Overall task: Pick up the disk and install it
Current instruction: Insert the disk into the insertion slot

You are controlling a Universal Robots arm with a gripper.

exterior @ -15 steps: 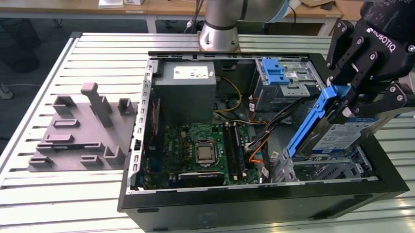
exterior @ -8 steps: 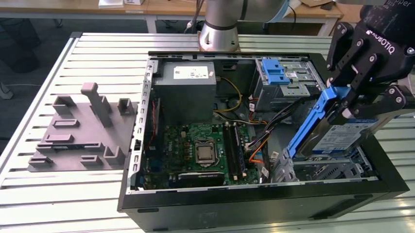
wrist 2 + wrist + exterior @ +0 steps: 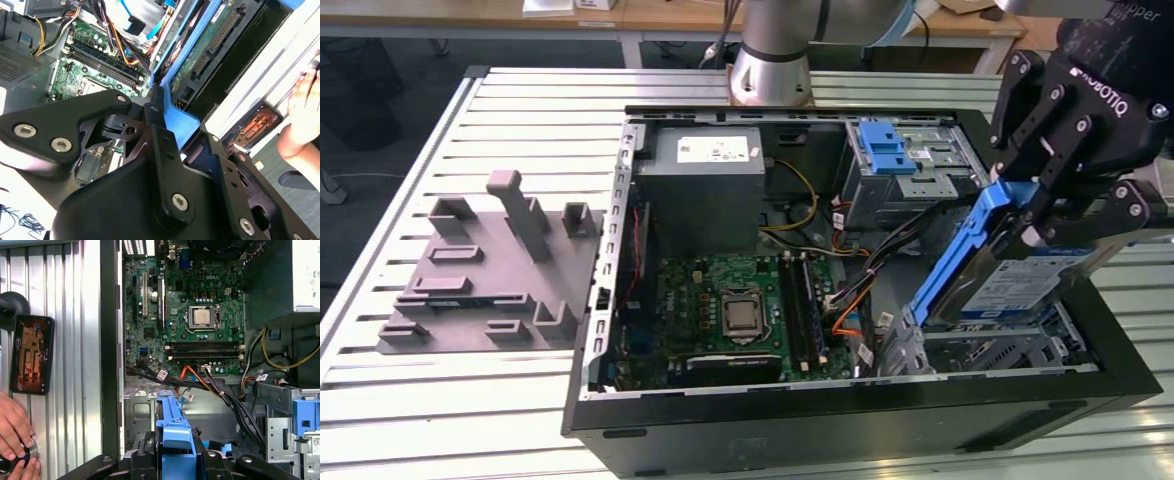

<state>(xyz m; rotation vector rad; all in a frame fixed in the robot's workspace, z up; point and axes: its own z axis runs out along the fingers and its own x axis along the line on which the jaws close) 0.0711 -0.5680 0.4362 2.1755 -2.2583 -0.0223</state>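
In the exterior view my gripper (image 3: 1051,212) is shut on the disk (image 3: 1017,283), a silver drive with a white-and-blue label in a blue carrier bracket (image 3: 963,255). The disk hangs on edge and tilted, its lower end inside the open computer case (image 3: 854,425) at the front corner on the exterior view's right, above a silver metal bay (image 3: 994,350). In the second wrist view the disk's underside (image 3: 210,47) and connector show beyond the black fingers (image 3: 155,125). The first wrist view has the blue bracket (image 3: 172,432) clamped between the fingers (image 3: 140,462).
Inside the case are a green motherboard (image 3: 734,310), a grey power supply (image 3: 707,175), a blue-latched drive cage (image 3: 897,155) and loose cables (image 3: 854,290). A grey fixture (image 3: 487,270) sits on the slatted table. A phone (image 3: 32,354) and a person's hand (image 3: 15,440) lie beside the case.
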